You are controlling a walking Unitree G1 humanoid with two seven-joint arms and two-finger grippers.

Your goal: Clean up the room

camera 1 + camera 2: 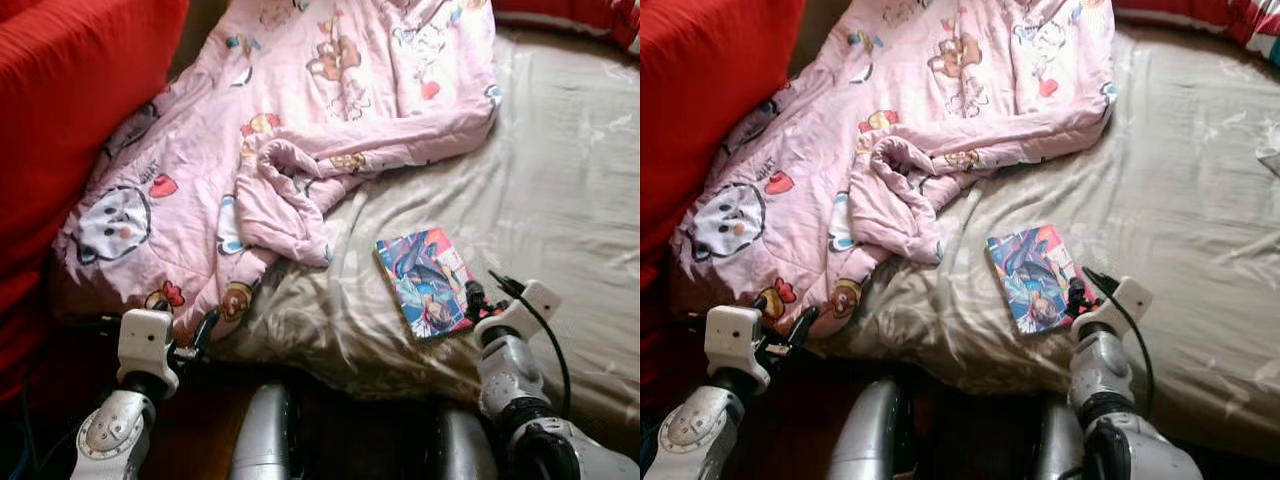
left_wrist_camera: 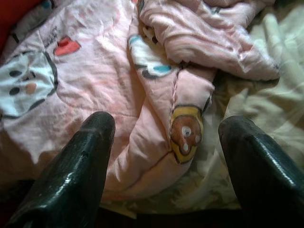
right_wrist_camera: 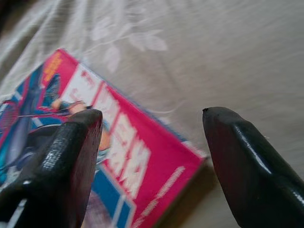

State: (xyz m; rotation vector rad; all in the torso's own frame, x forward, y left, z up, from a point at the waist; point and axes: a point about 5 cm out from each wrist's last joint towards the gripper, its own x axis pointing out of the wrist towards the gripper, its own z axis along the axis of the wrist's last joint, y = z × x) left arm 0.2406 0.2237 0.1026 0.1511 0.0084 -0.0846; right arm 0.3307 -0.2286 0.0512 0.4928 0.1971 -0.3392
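We are looking down on a bed covered with a wrinkled beige satin sheet [image 1: 560, 190]. A pink quilted blanket printed with cartoon animals [image 1: 300, 130] is spread over the far-left part of the bed, one bunched fold lying on top of it near its middle and its near corner hanging over the bed's near edge. A large red fabric surface [image 1: 70, 110] rises along the left side, touching the blanket. A red-patterned textile [image 1: 590, 15] lies at the far-right edge of the bed.

A thin rectangular comic book with a pink, blue and red illustrated cover [image 1: 425, 282] lies flat on the bare sheet, near the front edge and apart from the blanket.

Our right end effector [image 3: 152, 142] hovers just over the book's near corner, its black fingers [image 3: 71, 161] spread wide, one above the cover and the other above the sheet, gripping nothing. Our left end effector [image 2: 164, 156] is at the blanket's overhanging corner, fingers wide apart and empty.

Below the bed edge the floor is dark.
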